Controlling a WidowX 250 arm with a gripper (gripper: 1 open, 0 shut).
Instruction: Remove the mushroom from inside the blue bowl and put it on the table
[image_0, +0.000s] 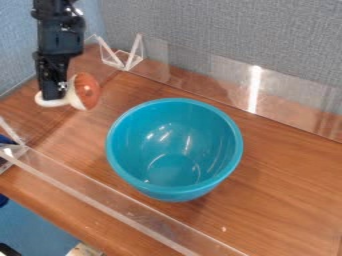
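The blue bowl (174, 148) stands in the middle of the table (287, 185) with nothing inside it. The mushroom (80, 91) is at the far left of the table, tipped on its side, its orange-brown cap towards the bowl and its cream stem under my fingers. My gripper (51, 88) points straight down over that stem and looks shut on it, low at the tabletop. The bowl sits well clear of the gripper, to its right and nearer the camera.
Clear acrylic walls (254, 85) edge the table at the back, and another wall (94, 195) runs along the front. A clear triangular bracket (123, 52) sits behind the gripper. A grey wall rises behind the table.
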